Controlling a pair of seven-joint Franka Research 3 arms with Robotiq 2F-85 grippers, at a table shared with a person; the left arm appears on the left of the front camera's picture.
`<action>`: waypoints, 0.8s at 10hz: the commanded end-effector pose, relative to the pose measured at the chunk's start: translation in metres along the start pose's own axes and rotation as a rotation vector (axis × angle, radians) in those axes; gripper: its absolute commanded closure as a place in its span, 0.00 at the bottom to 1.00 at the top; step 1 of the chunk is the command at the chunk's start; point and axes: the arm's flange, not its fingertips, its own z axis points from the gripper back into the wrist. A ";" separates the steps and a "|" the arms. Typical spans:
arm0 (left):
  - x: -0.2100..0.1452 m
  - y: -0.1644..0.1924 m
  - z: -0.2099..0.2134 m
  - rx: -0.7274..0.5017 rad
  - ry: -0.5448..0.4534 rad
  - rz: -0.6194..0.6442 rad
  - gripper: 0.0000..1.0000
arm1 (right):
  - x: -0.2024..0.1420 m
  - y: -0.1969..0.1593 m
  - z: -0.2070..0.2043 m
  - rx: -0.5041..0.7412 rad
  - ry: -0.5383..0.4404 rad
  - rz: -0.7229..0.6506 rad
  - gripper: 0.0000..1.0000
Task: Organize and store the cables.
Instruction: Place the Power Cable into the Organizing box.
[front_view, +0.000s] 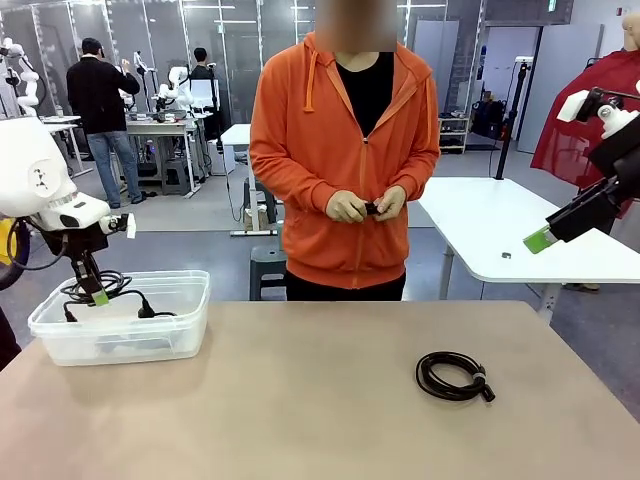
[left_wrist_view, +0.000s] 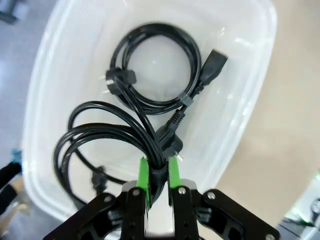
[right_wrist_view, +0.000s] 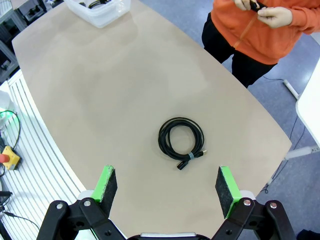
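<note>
My left gripper is shut on a coiled black cable, which hangs over the clear plastic bin. Another coiled cable with plug ends lies flat on the bin's floor. A third coiled cable rests on the table right of the middle. High above that coil, my right gripper is open with nothing between its fingers; its green pad shows at the front view's right edge. The person across the table holds a small black thing in both hands.
The tan table has rounded edges, with the bin near its left end. A white table stands behind on the right. White rails and a yellow box with a red button lie beside the table.
</note>
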 end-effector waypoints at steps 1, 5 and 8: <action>0.002 0.011 -0.012 -0.037 -0.040 0.014 0.82 | 0.000 -0.001 0.000 0.004 -0.001 0.004 0.00; -0.005 0.007 -0.019 -0.080 -0.001 0.000 0.66 | 0.000 -0.001 0.000 0.004 -0.001 0.004 0.00; -0.008 0.005 -0.015 -0.068 0.025 -0.013 0.42 | 0.000 -0.001 0.000 0.004 -0.001 0.004 0.00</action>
